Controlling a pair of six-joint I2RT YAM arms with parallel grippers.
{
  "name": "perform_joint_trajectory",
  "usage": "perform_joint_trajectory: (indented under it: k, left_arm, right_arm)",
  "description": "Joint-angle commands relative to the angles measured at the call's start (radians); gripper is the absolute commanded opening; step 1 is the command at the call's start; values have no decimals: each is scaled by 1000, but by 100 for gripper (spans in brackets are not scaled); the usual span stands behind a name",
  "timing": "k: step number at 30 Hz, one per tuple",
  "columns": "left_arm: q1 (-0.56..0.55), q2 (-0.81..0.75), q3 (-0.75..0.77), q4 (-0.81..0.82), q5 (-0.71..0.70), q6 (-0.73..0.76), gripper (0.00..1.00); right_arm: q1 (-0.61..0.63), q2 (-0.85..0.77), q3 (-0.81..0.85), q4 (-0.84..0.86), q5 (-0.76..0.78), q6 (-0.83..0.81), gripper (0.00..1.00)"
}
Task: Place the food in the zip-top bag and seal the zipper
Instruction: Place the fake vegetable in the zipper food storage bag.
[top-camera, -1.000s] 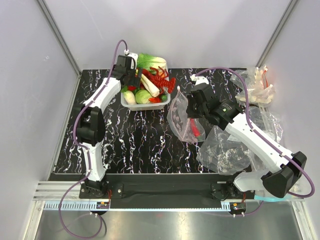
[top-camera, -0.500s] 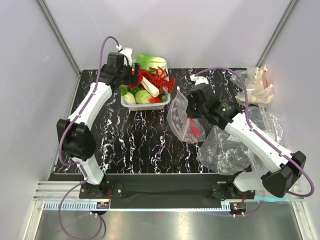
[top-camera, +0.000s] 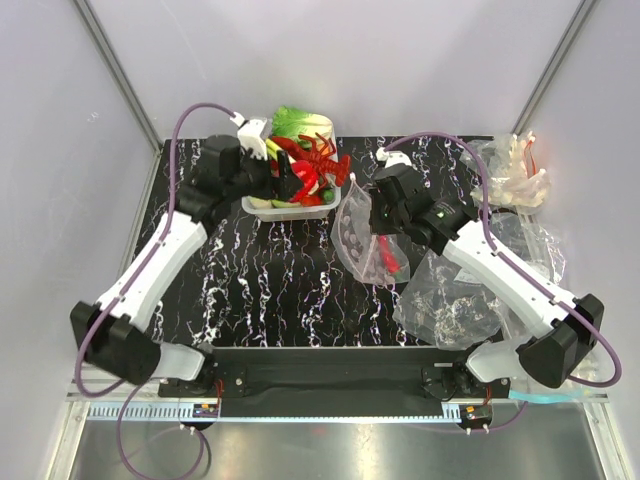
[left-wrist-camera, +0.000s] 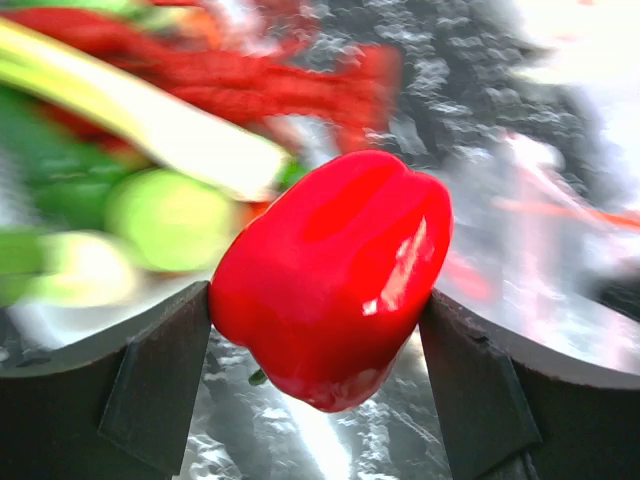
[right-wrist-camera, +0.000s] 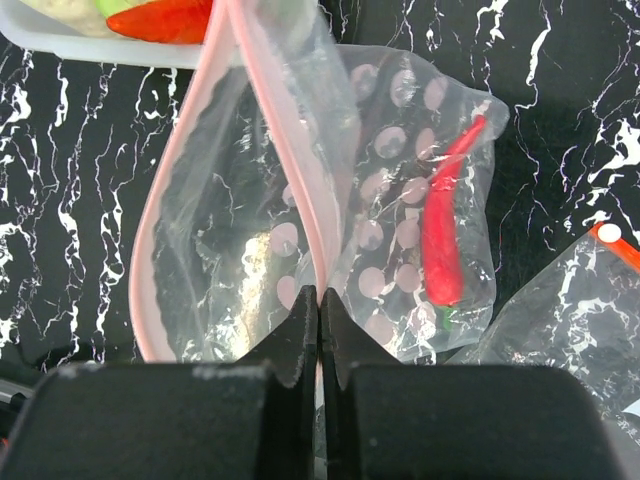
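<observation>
One piece of food, the chili (right-wrist-camera: 443, 235), lies inside the bag (right-wrist-camera: 390, 200); by my reading the task is at an early stage. The left gripper (left-wrist-camera: 320, 375) is clamped on the pepper (left-wrist-camera: 335, 270), one finger on each flank, and holds it over the tray (top-camera: 300, 213) at the far centre of the table (top-camera: 270, 290). The pepper is not yet at the bag, which lies just right of the tray. The lobster (top-camera: 325, 160), cabbage (top-camera: 295, 122), leek (left-wrist-camera: 150, 110) and other green pieces sit in the tray, so most of the loading is left. The right gripper (right-wrist-camera: 318, 320) is pinched closed on one lip of the zipper (right-wrist-camera: 278, 150), lifting it so the mouth gapes towards the tray. Sealing has not begun; the two pink lips stand apart.

The table is black with white marbled veins, flat and hard-looking. Loose clear bags (top-camera: 450, 295) lie crumpled on its right side, near and far. Pale plain walls close it in on the left, right and far sides, with metal posts at the far corners.
</observation>
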Motion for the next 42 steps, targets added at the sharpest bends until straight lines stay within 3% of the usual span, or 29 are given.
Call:
perform_joint_trajectory:
  k: [1, 10, 14, 18, 28, 32, 35, 36, 42]
  left_arm:
    - [-66, -102, -80, 172, 139, -113, 49]
    - [-296, -128, -117, 178, 79, -162, 47]
    - [-313, -67, -123, 179, 76, -175, 46]
    - [-341, 16, -44, 49, -72, -126, 45]
    - [-370, 165, 49, -69, -194, -92, 46]
    - [-393, 190, 95, -77, -185, -97, 64]
    - [-406, 182, 112, -83, -179, -100, 94]
    - [-406, 173, 103, -81, -183, -100, 99]
    - [-386, 85, 93, -106, -188, -89, 99]
  right_arm:
    - [-7, 6, 59, 14, -15, 2, 0]
    - [-7, 6, 57, 22, -33, 24, 0]
    - [-7, -2, 62, 20, -41, 30, 0]
    - [-7, -11, 60, 11, -32, 34, 0]
    - [-7, -24, 54, 27, -69, 39, 0]
    - [-7, -21, 45, 46, -95, 44, 0]
    - [-7, -31, 41, 51, -77, 47, 0]
    - [-7, -33, 37, 53, -69, 47, 0]
    - [-7, -42, 7, 54, -14, 54, 0]
